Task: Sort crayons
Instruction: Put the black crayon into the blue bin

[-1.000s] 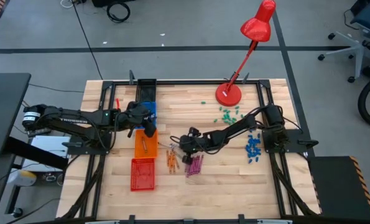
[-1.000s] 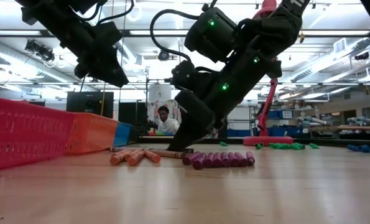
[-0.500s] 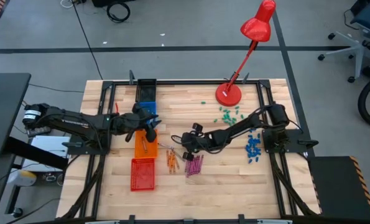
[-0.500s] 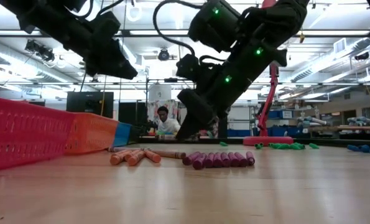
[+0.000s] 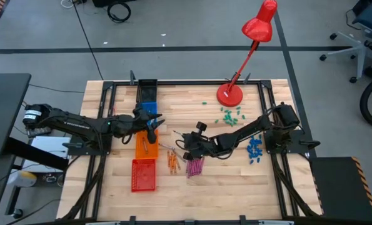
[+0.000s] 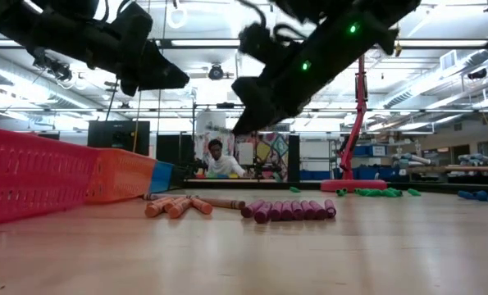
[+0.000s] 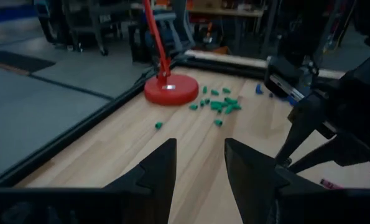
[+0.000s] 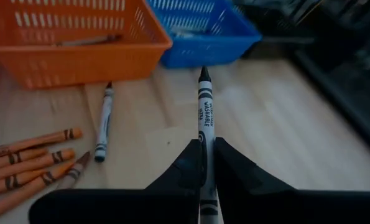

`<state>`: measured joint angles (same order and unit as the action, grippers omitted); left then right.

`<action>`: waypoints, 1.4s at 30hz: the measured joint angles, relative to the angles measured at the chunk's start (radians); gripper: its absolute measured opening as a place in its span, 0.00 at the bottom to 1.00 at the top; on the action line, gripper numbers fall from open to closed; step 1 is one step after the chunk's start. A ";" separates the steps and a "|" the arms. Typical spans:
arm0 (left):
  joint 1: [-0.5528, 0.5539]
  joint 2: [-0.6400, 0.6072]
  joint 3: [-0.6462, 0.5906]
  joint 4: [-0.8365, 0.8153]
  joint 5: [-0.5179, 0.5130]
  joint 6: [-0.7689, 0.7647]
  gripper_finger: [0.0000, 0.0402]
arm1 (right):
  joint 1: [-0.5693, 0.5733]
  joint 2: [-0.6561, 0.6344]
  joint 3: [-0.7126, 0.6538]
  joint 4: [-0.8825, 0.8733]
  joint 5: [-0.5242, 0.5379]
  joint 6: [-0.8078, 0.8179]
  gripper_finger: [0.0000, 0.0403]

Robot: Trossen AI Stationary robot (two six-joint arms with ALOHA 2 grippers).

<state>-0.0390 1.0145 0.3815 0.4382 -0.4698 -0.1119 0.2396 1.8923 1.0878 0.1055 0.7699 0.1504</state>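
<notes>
Orange crayons [image 5: 172,161] and magenta crayons [image 5: 195,165] lie in two groups on the table; they also show in the low view, orange [image 6: 174,205] and magenta [image 6: 289,210]. One grey crayon [image 8: 102,124] lies alone beside the orange group. My right gripper [image 5: 186,145] is shut on another grey crayon [image 8: 204,106], above the table, over the loose crayons. My left gripper [image 7: 197,168] is open and empty, up over the orange basket [image 5: 145,145] and blue basket [image 5: 148,110]. My right gripper pinches the grey crayon between its two fingers [image 8: 186,163] by its rear part [image 8: 204,146]. The crayon lies along the fingers and sticks out forward past their tips, its point [image 8: 203,73] toward the baskets. It is lifted clear of the table.
A row of baskets stands at the left: black [image 5: 147,90], blue, orange and red [image 5: 143,175]. A thin crayon lies in the orange basket [image 8: 85,42]. A red lamp [image 5: 230,94], green bits [image 5: 229,114] and blue bits [image 5: 254,147] are at the right.
My right gripper has gone up from the table with the grey crayon shut between its fingers, which now hangs clear. My left gripper has risen a little and tipped from pointing down toward level, staying over the baskets.
</notes>
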 joint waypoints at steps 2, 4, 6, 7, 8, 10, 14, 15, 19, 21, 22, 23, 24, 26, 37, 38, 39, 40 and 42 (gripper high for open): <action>-0.001 0.000 -0.013 0.046 0.001 0.020 0.37 | 0.012 -0.008 0.000 0.021 0.043 -0.028 0.10; -0.006 0.000 -0.018 0.078 0.012 0.033 0.37 | 0.024 -0.014 0.000 0.039 0.087 -0.056 0.10; -0.016 0.000 -0.019 0.095 0.023 0.052 0.37 | 0.035 -0.015 0.000 0.053 0.131 -0.078 0.10; -0.023 0.000 -0.019 0.103 0.031 0.059 0.37 | 0.042 -0.015 0.000 0.060 0.155 -0.090 0.10; -0.031 0.000 -0.019 0.114 0.040 0.072 0.37 | 0.049 -0.015 0.000 0.071 0.175 -0.102 0.10; -0.051 0.000 -0.019 0.141 0.048 0.099 0.37 | 0.064 -0.015 0.001 0.102 0.194 -0.126 0.10; -0.089 0.000 -0.019 0.182 0.053 0.155 0.37 | 0.088 -0.015 0.001 0.177 0.238 -0.193 0.10; -0.096 0.000 -0.019 0.191 0.054 0.164 0.37 | 0.092 -0.015 0.001 0.199 0.248 -0.213 0.10; -0.112 0.013 -0.019 0.236 0.056 0.185 0.37 | 0.108 -0.015 0.001 0.266 0.272 -0.275 0.10; -0.117 0.031 -0.019 0.268 0.073 0.192 0.37 | 0.115 -0.015 0.001 0.291 0.284 -0.291 0.10; -0.118 0.042 -0.019 0.289 0.089 0.198 0.37 | 0.119 -0.015 0.001 0.301 0.286 -0.299 0.10; -0.119 0.059 -0.019 0.316 0.104 0.202 0.37 | 0.122 -0.015 0.001 0.311 0.286 -0.306 0.10; -0.119 0.080 -0.019 0.341 0.119 0.204 0.37 | 0.126 -0.015 0.001 0.322 0.287 -0.312 0.10; -0.119 0.119 -0.019 0.381 0.126 0.210 0.37 | 0.132 -0.015 0.001 0.344 0.287 -0.328 0.10; -0.118 0.311 -0.019 0.618 0.157 0.236 0.37 | 0.138 -0.015 -0.039 0.434 0.311 -0.363 0.10; -0.115 0.315 -0.019 0.624 0.170 0.236 0.37 | 0.139 -0.015 -0.051 0.458 0.313 -0.369 0.10; -0.115 0.318 -0.019 0.634 0.181 0.236 0.37 | 0.138 -0.015 -0.061 0.483 0.312 -0.376 0.10; -0.115 0.321 -0.019 0.644 0.187 0.234 0.37 | 0.138 -0.015 -0.072 0.514 0.312 -0.387 0.10; -0.115 0.322 -0.019 0.651 0.190 0.232 0.37 | 0.138 -0.015 -0.093 0.574 0.309 -0.402 0.10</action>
<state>-0.1543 1.3369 0.3630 1.0894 -0.2797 0.1203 0.3779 1.8774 0.9952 0.6794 1.0792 -0.2512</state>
